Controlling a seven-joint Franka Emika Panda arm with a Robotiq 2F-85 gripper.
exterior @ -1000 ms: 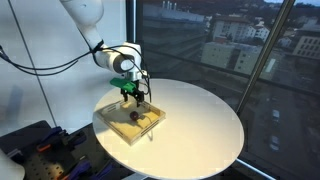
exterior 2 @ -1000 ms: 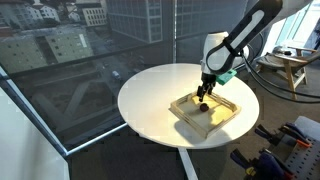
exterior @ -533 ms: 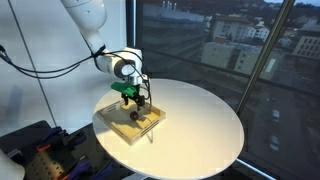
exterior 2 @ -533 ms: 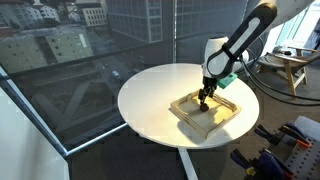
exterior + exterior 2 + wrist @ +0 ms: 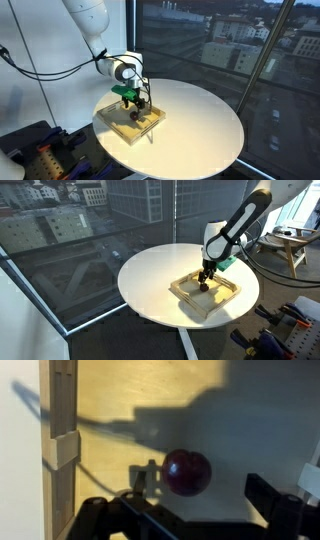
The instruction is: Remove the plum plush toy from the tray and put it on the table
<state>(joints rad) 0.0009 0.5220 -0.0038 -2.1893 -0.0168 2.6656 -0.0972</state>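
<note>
Fingers (image 5: 276,506) of the gripper (image 5: 190,525) are spread wide, and nothing is held. The plum (image 5: 187,472) is seen lying in the tray (image 5: 62,450), just ahead of the gap. The tray is set on the table (image 5: 205,122), near its edge.

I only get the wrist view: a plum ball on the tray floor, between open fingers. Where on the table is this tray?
Observer: The tray sits close to the edge of the round table, on the side the arm reaches in from, not in the middle.
Operator: Is there bare table for the plum plush toy?
Observer: Yes. In both exterior views, most of the white top beyond the tray is bare.
Operator: How is the gripper standing?
Observer: The gripper points straight down, with its fingertips above the tray's walls.
</note>
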